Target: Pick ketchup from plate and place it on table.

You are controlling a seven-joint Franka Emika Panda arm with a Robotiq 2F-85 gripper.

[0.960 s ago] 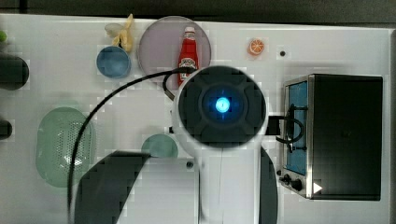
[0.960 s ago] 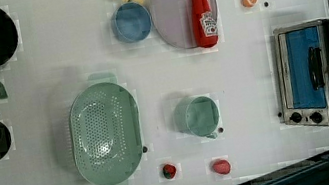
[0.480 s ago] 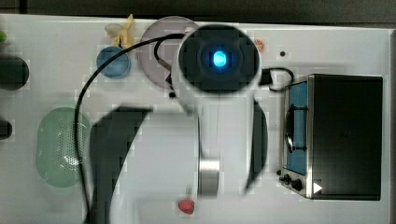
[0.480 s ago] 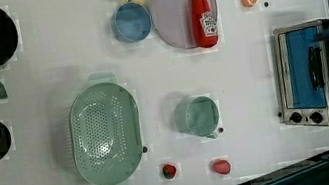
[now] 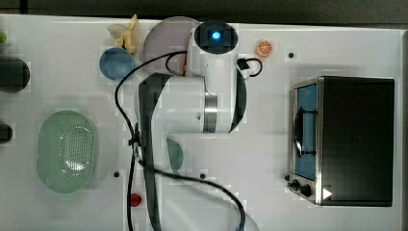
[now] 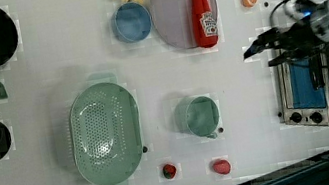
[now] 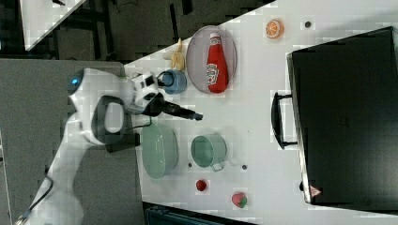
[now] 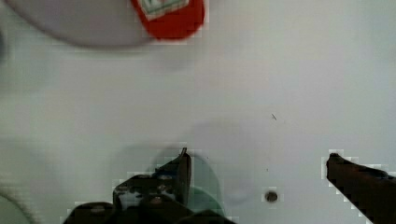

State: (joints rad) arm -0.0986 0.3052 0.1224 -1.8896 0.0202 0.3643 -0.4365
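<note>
- Since the earlier top view, the arm has swung up over the plate [image 6: 174, 12], now covering only its right part.
- Claw [image 8: 257, 172] hangs wide open, empty, above bare worktop [image 8: 280, 84] just beside the plate.
- Ketchup [image 6: 203, 14] lies flat on the plate.
- Blue bowl [image 6: 131, 22] sits just beside the plate.
</note>
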